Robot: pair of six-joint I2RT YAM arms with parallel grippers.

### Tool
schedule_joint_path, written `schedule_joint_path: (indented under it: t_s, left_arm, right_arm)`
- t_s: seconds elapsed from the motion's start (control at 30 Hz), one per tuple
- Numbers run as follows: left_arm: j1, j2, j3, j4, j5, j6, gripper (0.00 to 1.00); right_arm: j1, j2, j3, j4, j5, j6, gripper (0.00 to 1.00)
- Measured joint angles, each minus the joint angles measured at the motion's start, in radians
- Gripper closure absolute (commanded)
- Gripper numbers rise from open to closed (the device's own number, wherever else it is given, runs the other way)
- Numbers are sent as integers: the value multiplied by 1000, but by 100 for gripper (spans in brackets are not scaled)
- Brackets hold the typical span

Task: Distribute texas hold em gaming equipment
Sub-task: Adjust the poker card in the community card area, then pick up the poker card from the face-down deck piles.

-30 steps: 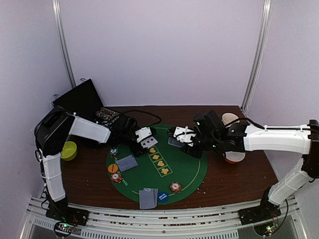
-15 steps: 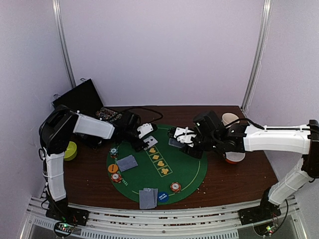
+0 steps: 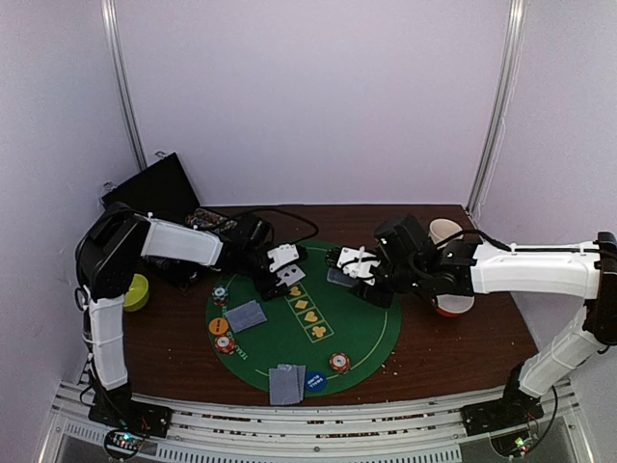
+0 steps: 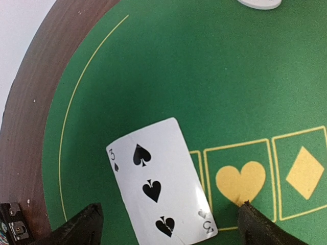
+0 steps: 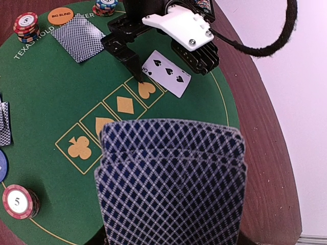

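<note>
A face-up three of spades point(image 4: 161, 181) lies on the green mat point(image 4: 204, 66), next to the printed heart box. My left gripper point(image 4: 168, 227) is open just above it, one fingertip point(image 4: 84, 224) on each side, not touching it. It shows in the top view point(image 3: 281, 260) and the right wrist view point(image 5: 153, 56). My right gripper point(image 5: 171, 237) is shut on a fanned pack of blue-patterned cards point(image 5: 171, 178) above the mat's far right point(image 3: 339, 275). Face-down cards point(image 3: 245, 314) point(image 3: 285, 383), chip stacks point(image 3: 338, 363) point(image 3: 225, 343), an orange disc point(image 3: 219, 326) and a blue disc point(image 3: 314, 382) lie on the mat.
An open black case point(image 3: 159, 193) with a chip tray point(image 3: 207, 224) stands at the back left. A yellow-green bowl point(image 3: 133, 289) sits at the left. A beige mug point(image 3: 443, 231) and a red-and-white bowl point(image 3: 453, 304) are beside my right arm. A black cable point(image 3: 280, 217) crosses behind the mat.
My left arm's elbow has swung back and right, while its gripper stays over the face-up card. My right arm and its pack of cards have not moved.
</note>
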Motion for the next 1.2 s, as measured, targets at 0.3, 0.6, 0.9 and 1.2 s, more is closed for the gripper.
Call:
schedule_joint_path:
  t_s: [0.3, 0.6, 0.9, 1.2]
  left_arm:
    - [-21, 19, 62, -77, -101, 8, 9]
    - [-21, 19, 70, -81, -203, 12, 10]
    - [-12, -13, 41, -74, -129, -18, 9]
    - [2, -344, -49, 156, 324, -476, 8]
  right_arm:
    - [-4, 0, 0, 3, 0, 0, 50]
    - [-4, 0, 0, 3, -1, 0, 50]
    - [-5, 0, 0, 3, -1, 0, 50]
    - [-5, 0, 0, 4, -5, 0, 50]
